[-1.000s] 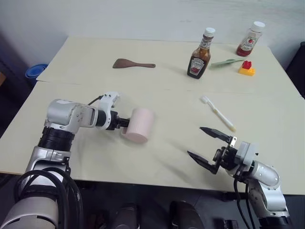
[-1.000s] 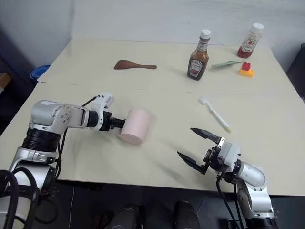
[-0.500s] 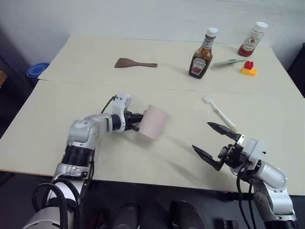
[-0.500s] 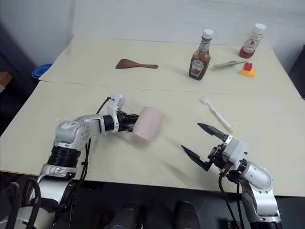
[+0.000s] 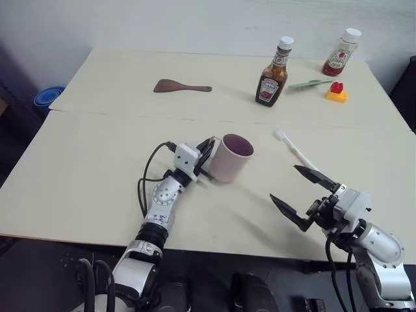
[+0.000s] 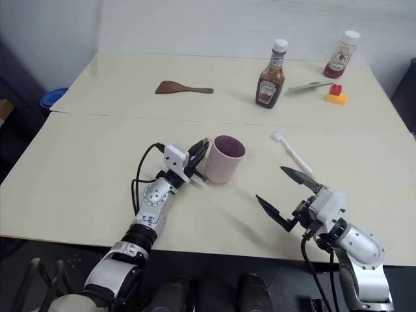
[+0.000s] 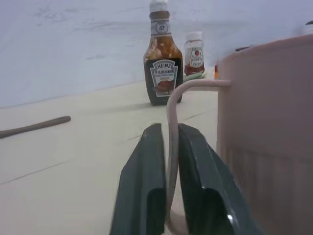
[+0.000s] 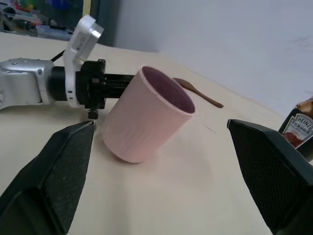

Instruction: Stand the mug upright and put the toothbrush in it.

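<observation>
The pale pink mug [image 5: 231,158] is near the table's middle, mouth up and showing its dark maroon inside, still leaning a little to the right. My left gripper [image 5: 205,156] is shut on the mug's handle [image 7: 172,147], with a black finger [image 7: 146,161] on each side of the loop. The white toothbrush [image 5: 296,153] lies flat on the table to the right of the mug, apart from it. My right gripper [image 5: 284,182] is open near the front right edge, just in front of the toothbrush's handle end, with nothing between its fingers.
At the back of the table there are a brown sauce bottle [image 5: 273,75], a red ketchup bottle [image 5: 341,53], a thin green utensil [image 5: 309,84], a red and yellow block [image 5: 336,93] and a brown spatula [image 5: 179,86]. A blue object [image 5: 47,96] lies beyond the table's left edge.
My left gripper has carried the mug to the right and turned it from lying on its side to mouth up. The right gripper has stayed open and hardly moved.
</observation>
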